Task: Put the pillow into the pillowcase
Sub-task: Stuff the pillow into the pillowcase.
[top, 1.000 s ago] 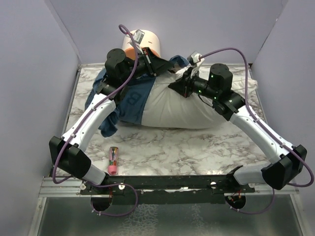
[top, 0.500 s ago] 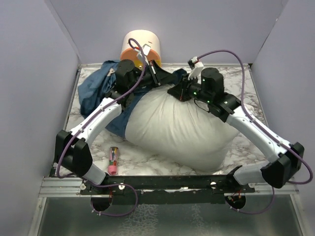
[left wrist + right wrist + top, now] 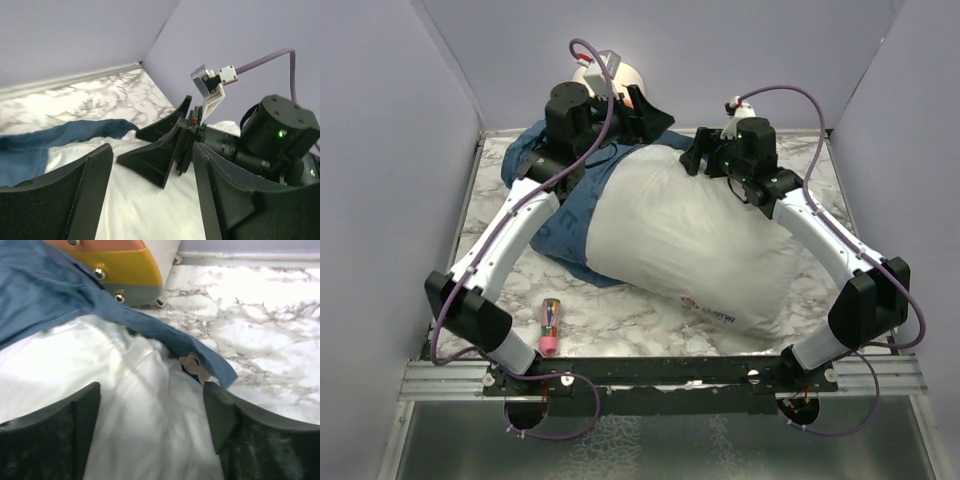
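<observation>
So both grippers just let go. A second ago they were clamped shut at the far end of the bundle, and half a second back they had it hoisted up off the table (image 3: 650,305). Now the left gripper (image 3: 652,115) and right gripper (image 3: 698,158) both have their fingers spread wide with nothing between them, hovering just above the far end. The wrist views back this up: each pair of pads stands apart over bare white fabric. The pillow (image 3: 690,240) has flopped back down and lies diagonally, from the middle of the far edge to the near right corner, with its printed label end facing the near edge. The pillowcase (image 3: 565,215) is bunched along the pillow's left side toward the far left corner, and a thin blue strip of it lies draped over the pillow's far end, near the cream-and-orange cylinder (image 3: 120,270). Honestly, most of the pillow is still bare, so to me the lift-and-drop didn't seat it much deeper, if at all. I'd guess this is a release before a re-grip: grab the case's hem again and drag it toward the label end. Lots left to do. The little pink marker thing (image 3: 550,328) sits near the near left corner, out of the way.
</observation>
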{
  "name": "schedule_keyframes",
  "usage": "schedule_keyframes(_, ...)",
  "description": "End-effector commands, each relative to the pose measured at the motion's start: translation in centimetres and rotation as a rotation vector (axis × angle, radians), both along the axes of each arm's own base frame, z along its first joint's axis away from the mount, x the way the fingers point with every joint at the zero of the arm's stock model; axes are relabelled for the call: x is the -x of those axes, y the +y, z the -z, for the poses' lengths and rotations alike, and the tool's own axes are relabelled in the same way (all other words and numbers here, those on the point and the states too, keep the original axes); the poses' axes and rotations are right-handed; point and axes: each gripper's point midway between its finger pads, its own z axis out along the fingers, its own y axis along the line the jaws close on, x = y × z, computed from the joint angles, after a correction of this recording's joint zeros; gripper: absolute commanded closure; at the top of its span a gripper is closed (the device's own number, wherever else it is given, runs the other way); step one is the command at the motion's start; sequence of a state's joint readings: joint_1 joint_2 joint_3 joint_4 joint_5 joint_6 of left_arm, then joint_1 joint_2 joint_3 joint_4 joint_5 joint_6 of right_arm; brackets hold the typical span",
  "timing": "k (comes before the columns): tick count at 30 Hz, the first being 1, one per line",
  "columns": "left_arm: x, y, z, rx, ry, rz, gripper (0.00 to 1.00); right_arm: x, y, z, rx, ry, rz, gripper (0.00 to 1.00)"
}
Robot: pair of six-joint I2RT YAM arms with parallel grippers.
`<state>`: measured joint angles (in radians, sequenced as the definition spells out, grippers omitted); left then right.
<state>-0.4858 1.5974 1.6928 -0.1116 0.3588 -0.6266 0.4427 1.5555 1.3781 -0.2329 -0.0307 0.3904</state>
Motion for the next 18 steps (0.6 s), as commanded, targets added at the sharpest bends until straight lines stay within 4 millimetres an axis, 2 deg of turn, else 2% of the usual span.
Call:
schedule_keyframes(1, 3.0, 5.5, -2.5, -0.187, -0.148, -0.119, 0.33, 2.4, 0.6, -8.1, 0.008, -0.232, -0.188, 0.12)
schedule_keyframes(3, 4.7, 6.9, -0.8, -0.229, -0.116, -0.134, 0.37, 4.2, 1.3, -10.8, 0.001, -0.314, -0.283, 0.1)
schedule_keyframes(5, 6.2, 8.4, 1.7, -0.268, -0.068, -0.164, 0.39, 6.2, 1.7, -12.9, -0.025, -0.375, -0.355, 0.08)
schedule_keyframes(7, 7.5, 10.2, 4.6, -0.298, -0.014, -0.218, 0.44, 8.6, 2.4, -14.3, -0.059, -0.436, -0.454, 0.08)
schedule_keyframes(9, 8.6, 11.9, 7.6, -0.33, 0.036, -0.278, 0.46, 11.3, 3.4, -14.8, -0.093, -0.486, -0.588, 0.08)
schedule_keyframes(11, 9.3, 13.1, 9.2, -0.339, 0.056, -0.321, 0.47, 13.9, 4.5, -14.2, -0.119, -0.501, -0.73, 0.08)
schedule_keyframes(13, 9.5, 13.6, 10.6, -0.354, 0.075, -0.341, 0.46, 15.0, 5.1, -12.8, -0.087, -0.489, -0.772, 0.08)
schedule_keyframes(15, 9.1, 13.6, 12.1, -0.38, 0.109, -0.346, 0.42, 15.0, 5.2, -10.7, -0.034, -0.421, -0.772, 0.08)
schedule_keyframes(18, 7.6, 13.3, 14.1, -0.433, 0.166, -0.354, 0.38, 13.8, 4.9, -8.0, 0.023, -0.283, -0.72, 0.09)
